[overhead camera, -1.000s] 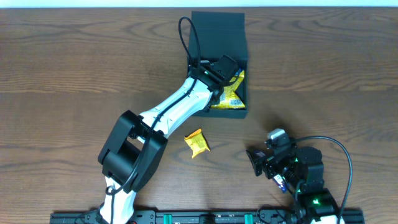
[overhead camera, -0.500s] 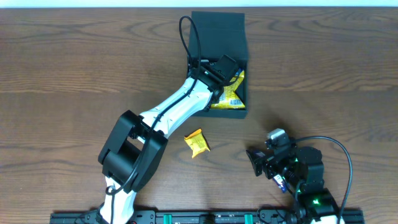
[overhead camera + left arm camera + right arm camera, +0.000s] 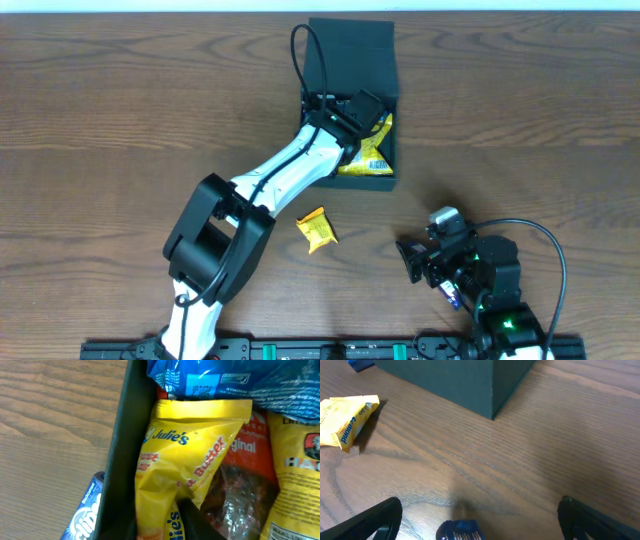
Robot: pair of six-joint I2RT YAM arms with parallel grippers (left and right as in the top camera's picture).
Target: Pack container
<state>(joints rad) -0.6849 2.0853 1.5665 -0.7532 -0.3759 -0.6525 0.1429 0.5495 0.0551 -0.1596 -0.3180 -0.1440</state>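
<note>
The container (image 3: pixel 350 60) is a dark square box at the back middle, its flap lid open toward the far side. My left gripper (image 3: pixel 362 112) reaches down inside it. In the left wrist view my left gripper (image 3: pixel 165 527) is partly open around a yellow Julie's packet (image 3: pixel 185 455), one dark finger (image 3: pixel 200 522) pressing its right side. Blue (image 3: pixel 210 377), red (image 3: pixel 240 485) and other yellow (image 3: pixel 295 460) packets lie around it in the box. My right gripper (image 3: pixel 420 262) hovers open near the front right, above a small blue packet (image 3: pixel 461 531) on the table.
A loose yellow packet (image 3: pixel 317 229) lies on the wood in front of the container, also seen as the yellow packet (image 3: pixel 347 417) in the right wrist view. A blue packet (image 3: pixel 82 515) lies on the table just outside the container's left wall (image 3: pixel 122 460).
The left arm's elbow has shifted slightly to the right while its gripper stays inside the container. The right arm has not moved.
</note>
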